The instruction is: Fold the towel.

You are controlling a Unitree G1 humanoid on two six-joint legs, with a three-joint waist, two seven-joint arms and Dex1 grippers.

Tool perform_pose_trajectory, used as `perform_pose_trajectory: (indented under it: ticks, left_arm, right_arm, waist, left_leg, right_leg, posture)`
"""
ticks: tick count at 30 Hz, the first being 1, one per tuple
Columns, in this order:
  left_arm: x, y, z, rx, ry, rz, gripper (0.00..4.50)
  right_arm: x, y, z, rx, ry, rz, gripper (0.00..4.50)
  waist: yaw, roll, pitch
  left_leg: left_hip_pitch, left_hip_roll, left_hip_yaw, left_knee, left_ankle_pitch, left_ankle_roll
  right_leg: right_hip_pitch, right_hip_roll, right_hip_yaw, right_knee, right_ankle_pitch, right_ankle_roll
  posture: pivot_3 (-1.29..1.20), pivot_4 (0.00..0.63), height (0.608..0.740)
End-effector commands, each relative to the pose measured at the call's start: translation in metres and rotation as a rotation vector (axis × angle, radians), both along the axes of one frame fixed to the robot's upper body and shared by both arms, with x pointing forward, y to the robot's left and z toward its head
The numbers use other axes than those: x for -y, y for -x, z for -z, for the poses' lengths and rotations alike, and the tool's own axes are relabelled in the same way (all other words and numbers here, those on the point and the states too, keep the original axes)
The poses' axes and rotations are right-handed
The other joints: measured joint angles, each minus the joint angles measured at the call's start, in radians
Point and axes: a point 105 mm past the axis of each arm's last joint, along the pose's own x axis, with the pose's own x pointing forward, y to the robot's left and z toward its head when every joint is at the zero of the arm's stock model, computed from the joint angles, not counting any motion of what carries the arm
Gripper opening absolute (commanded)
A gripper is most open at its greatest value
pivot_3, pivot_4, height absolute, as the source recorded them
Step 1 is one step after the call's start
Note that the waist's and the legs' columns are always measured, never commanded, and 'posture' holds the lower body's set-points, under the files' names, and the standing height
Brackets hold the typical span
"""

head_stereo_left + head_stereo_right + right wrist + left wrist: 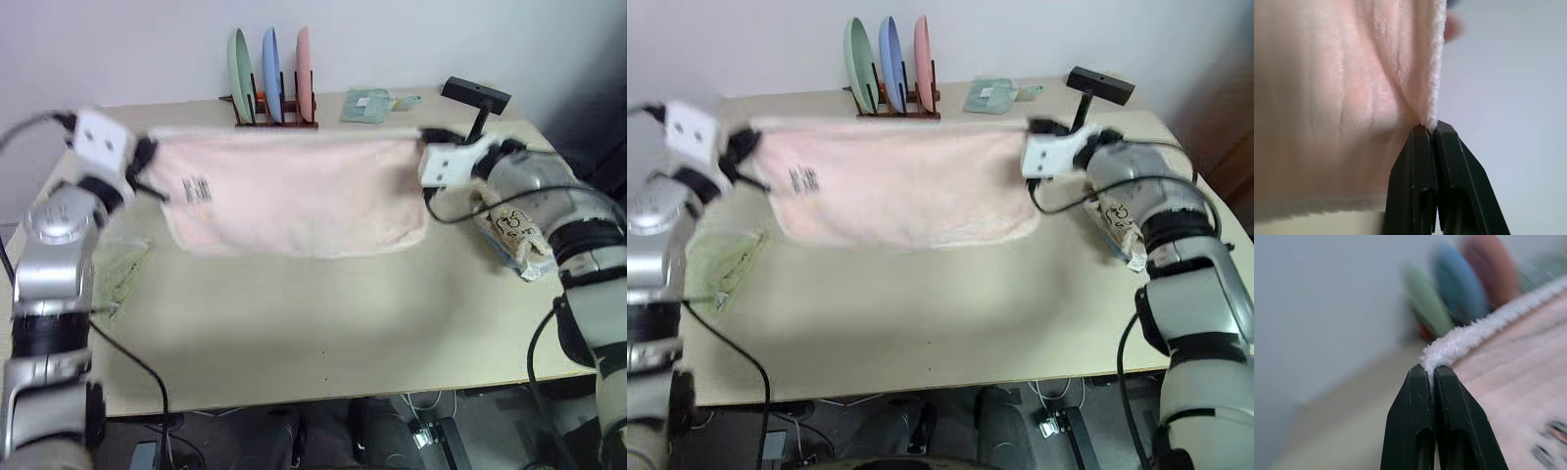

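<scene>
The pale pink terry-cloth rectangular towel (294,196) hangs lifted above the beige worktop (323,333), stretched out between the two arms. Its upper edge, with a whitish fluffy trim, runs roughly straight from one tool to the other, and the cloth droops in a shallow curve below. A small dark printed logo (197,189) sits near the upper corner on the robot's left.

The left tool (1432,369) has its two black fingers pressed together on the towel's whitish corner, the trim pinched right at the tips. The right tool (1431,128) is likewise pressed together, pinching the opposite upper corner, with the pink cloth hanging in soft folds beside it.

Behind the towel, near the far edge of the worktop, a dark wooden rack (275,119) holds three upright plates: green, blue and pink. A small pale green packet (368,105) lies near the far edge, toward the far right corner, and a black block lies just beside it. A light green towel (723,259) lies crumpled by the left edge. A printed plastic bag (516,238) rests by the right edge, under the right forearm.
</scene>
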Motion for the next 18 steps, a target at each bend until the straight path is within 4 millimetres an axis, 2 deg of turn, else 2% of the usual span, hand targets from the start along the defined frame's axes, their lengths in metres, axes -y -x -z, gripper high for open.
perform_pose_trajectory:
  ticks: [1,3,6,7,9,10,11,12,14,16,18]
  left_arm:
    - [-0.029,0.007,-0.048,0.175,0.074,-0.090,0.00]
    - [-0.027,0.006,-0.049,0.172,0.050,-0.071,0.00]
    - [-0.021,0.008,-0.038,0.129,-0.019,-0.021,0.00]
    - [-0.020,0.010,-0.031,0.107,-0.028,-0.004,0.00]
    - [-0.016,0.017,-0.004,0.012,-0.029,0.062,0.00]
    - [-0.014,0.024,0.016,-0.054,-0.044,0.098,0.00]
    - [-0.008,0.036,0.050,-0.188,-0.061,0.171,0.00]
    - [-0.003,0.047,0.072,-0.282,-0.069,0.224,0.00]
    - [0.005,0.078,0.120,-0.485,-0.097,0.312,0.00]
    - [0.012,0.104,0.145,-0.611,-0.130,0.376,0.00]
    - [0.017,0.124,0.159,-0.703,-0.128,0.429,0.00]
  right_arm:
    - [0.016,0.013,-0.059,0.160,-0.084,0.032,0.02]
    - [0.015,0.016,-0.065,0.165,-0.105,0.013,0.02]
    - [0.012,0.023,-0.069,0.143,-0.148,-0.044,0.02]
    - [0.009,0.025,-0.065,0.107,-0.165,-0.075,0.02]
    - [0.002,0.031,-0.047,-0.020,-0.200,-0.156,0.02]
    - [0.001,0.036,-0.027,-0.119,-0.185,-0.187,0.02]
    - [0.002,0.043,0.006,-0.275,-0.159,-0.203,0.02]
    - [0.003,0.051,0.028,-0.386,-0.141,-0.215,0.02]
    - [0.010,0.077,0.076,-0.662,-0.127,-0.216,0.02]
    - [0.019,0.100,0.099,-0.838,-0.121,-0.192,0.02]
    - [0.027,0.116,0.108,-0.949,-0.130,-0.156,0.02]
  waist:
    - [-0.004,0.000,0.000]
    - [-0.007,-0.001,-0.001]
    - [-0.017,-0.001,-0.001]
    - [-0.023,-0.001,-0.001]
    - [-0.028,-0.001,-0.001]
    - [-0.030,-0.001,-0.001]
    - [-0.032,-0.001,-0.001]
    - [-0.032,0.000,-0.001]
    - [-0.030,0.000,-0.001]
    - [-0.023,0.002,0.001]
    - [-0.004,0.003,0.004]
  left_leg:
    - [0.000,0.000,0.000,-0.001,0.000,0.000]
    - [0.002,0.000,0.000,-0.002,0.000,0.000]
    - [0.003,-0.001,0.000,-0.002,0.000,0.000]
    - [0.002,-0.001,0.000,-0.002,0.000,0.000]
    - [0.001,-0.001,0.000,-0.002,0.000,0.000]
    - [0.002,0.000,0.000,-0.002,0.000,0.000]
    - [0.001,0.000,0.000,-0.003,0.000,0.000]
    - [0.002,0.000,-0.001,-0.003,0.000,0.001]
    - [0.002,0.000,-0.001,-0.003,-0.001,0.002]
    - [0.000,0.000,-0.001,-0.003,-0.002,0.004]
    - [-0.003,-0.001,0.000,0.002,-0.002,0.005]
  right_leg:
    - [-0.001,0.000,0.000,0.000,0.000,0.000]
    - [-0.001,-0.001,-0.001,0.000,0.000,0.000]
    - [-0.002,-0.001,-0.001,-0.001,0.000,0.000]
    - [-0.002,-0.001,-0.001,-0.001,0.000,0.000]
    - [-0.003,-0.001,-0.001,-0.001,0.000,0.000]
    - [-0.002,-0.001,-0.001,0.000,0.000,0.000]
    - [-0.002,-0.001,-0.001,0.000,0.000,0.000]
    - [-0.001,-0.001,-0.001,0.000,0.000,0.000]
    - [-0.001,-0.001,0.000,0.000,0.000,0.000]
    - [-0.001,-0.001,0.000,0.000,0.000,0.000]
    - [-0.003,-0.001,0.000,-0.001,0.000,0.000]
  posture:
    - [0.00,0.150,0.740]
    - [0.00,0.150,0.740]
    - [0.00,0.150,0.740]
    - [0.00,0.150,0.740]
    - [0.00,0.150,0.740]
    - [0.00,0.150,0.740]
    - [0.00,0.150,0.740]
    - [0.00,0.150,0.740]
    - [0.00,0.150,0.740]
    - [0.00,0.150,0.740]
    - [0.00,0.150,0.740]
